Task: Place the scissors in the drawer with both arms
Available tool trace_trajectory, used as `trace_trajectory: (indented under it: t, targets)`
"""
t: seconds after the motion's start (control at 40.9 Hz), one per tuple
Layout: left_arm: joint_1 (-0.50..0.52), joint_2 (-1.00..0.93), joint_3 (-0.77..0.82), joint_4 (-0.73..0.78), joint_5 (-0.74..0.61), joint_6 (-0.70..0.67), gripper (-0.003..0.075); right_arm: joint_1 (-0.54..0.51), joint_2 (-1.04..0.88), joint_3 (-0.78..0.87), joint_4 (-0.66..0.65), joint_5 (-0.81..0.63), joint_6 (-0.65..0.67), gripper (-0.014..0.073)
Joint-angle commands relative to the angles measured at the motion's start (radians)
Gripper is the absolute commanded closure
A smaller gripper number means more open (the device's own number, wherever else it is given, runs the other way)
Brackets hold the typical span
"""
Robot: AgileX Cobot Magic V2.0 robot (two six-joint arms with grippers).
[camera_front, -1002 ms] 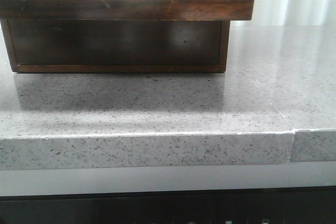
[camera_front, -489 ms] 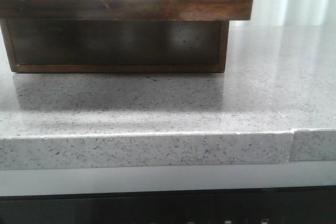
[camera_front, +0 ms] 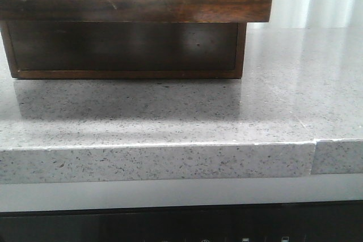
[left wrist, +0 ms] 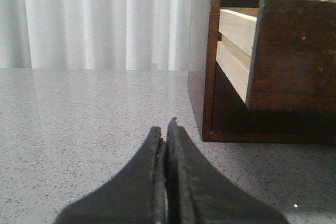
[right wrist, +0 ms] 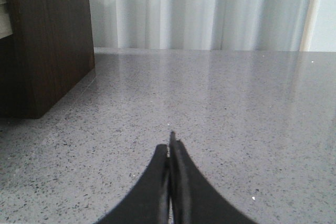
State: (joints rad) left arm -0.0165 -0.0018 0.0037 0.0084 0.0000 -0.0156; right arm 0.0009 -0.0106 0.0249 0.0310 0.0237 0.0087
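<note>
I'm keeping my left gripper (left wrist: 166, 129) pressed together, my right gripper (right wrist: 171, 144) together too, both empty; the drawer (left wrist: 294, 51) is sticking out at my left's two o'clock.

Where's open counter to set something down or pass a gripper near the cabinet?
Bare grey counter runs from the cabinet's base to the front edge, and continues right of the cabinet toward the curtain. The left gripper and right gripper, both shut, have empty stone ahead. Tight spot: under the pulled-out drawer, which overhangs the counter.
</note>
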Motion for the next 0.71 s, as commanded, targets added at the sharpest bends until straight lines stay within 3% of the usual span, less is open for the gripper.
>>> trace_trajectory:
  t: [0.0, 0.684]
  targets:
    - [-0.001, -0.021, 0.026, -0.008, -0.083, -0.009, 0.0741, 0.002, -0.017, 0.002, -0.039, -0.074, 0.021, 0.0662]
    - [-0.001, -0.021, 0.026, -0.008, -0.083, -0.009, 0.0741, 0.003, -0.017, 0.002, -0.039, -0.081, 0.021, 0.0662]
